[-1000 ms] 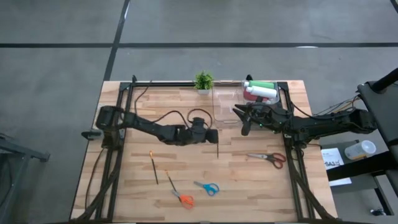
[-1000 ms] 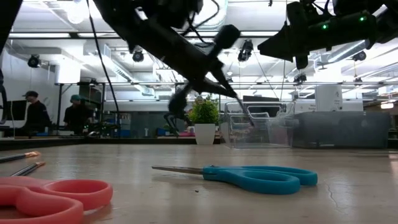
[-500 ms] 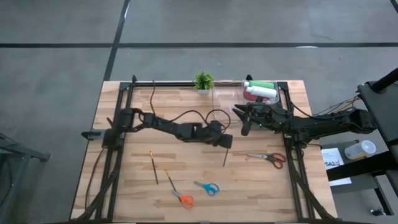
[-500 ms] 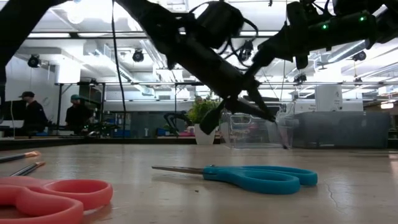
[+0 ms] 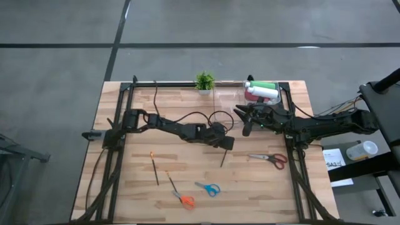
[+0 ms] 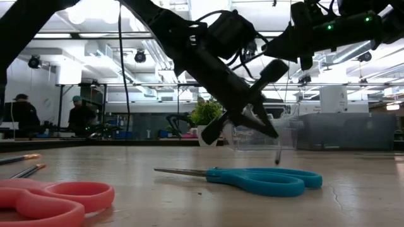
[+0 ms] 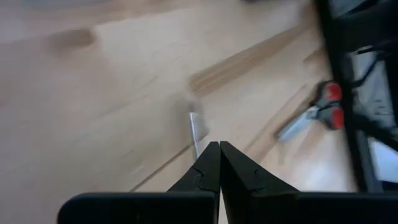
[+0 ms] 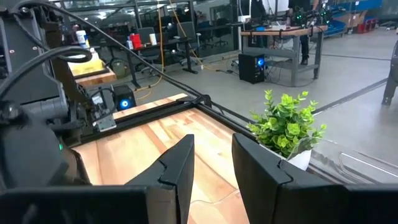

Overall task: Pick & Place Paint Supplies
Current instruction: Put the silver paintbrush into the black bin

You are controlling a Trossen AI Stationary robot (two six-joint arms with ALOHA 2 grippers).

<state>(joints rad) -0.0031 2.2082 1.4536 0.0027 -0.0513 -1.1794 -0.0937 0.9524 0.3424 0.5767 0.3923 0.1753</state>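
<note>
My left gripper (image 5: 223, 144) is at mid-table, shut on a thin dark brush (image 5: 224, 159). The gripper also shows in the low view (image 6: 255, 123) and in its own wrist view (image 7: 219, 155). My right gripper (image 5: 244, 123) hovers open and empty beside a clear container (image 5: 229, 107), and its wrist view (image 8: 211, 155) shows it too. Green, white and pink-red bottles (image 5: 260, 91) lie at the far right by the container. Two more brushes (image 5: 154, 167) (image 5: 170, 182) lie flat on the near left of the table. My left gripper pinches the brush near its upper end (image 7: 199, 148) between its two fingers. The fingers slant down from the table's left. The brush hangs slanted below them, its free end (image 6: 278, 160) low over the table. Whether that end touches the wood I cannot tell.
Red-handled scissors (image 5: 272, 159) lie right of the held brush. Blue scissors (image 5: 208, 188) and orange scissors (image 5: 184, 200) lie near the front edge. A small potted plant (image 5: 204, 82) stands at the far edge. Black frame rails run along both table sides.
My left gripper has carried the brush from mid-table toward the table's right edge and come lower. The brush has stayed in its shut fingers. It now hangs with its free end near the table. My right gripper has kept still.
</note>
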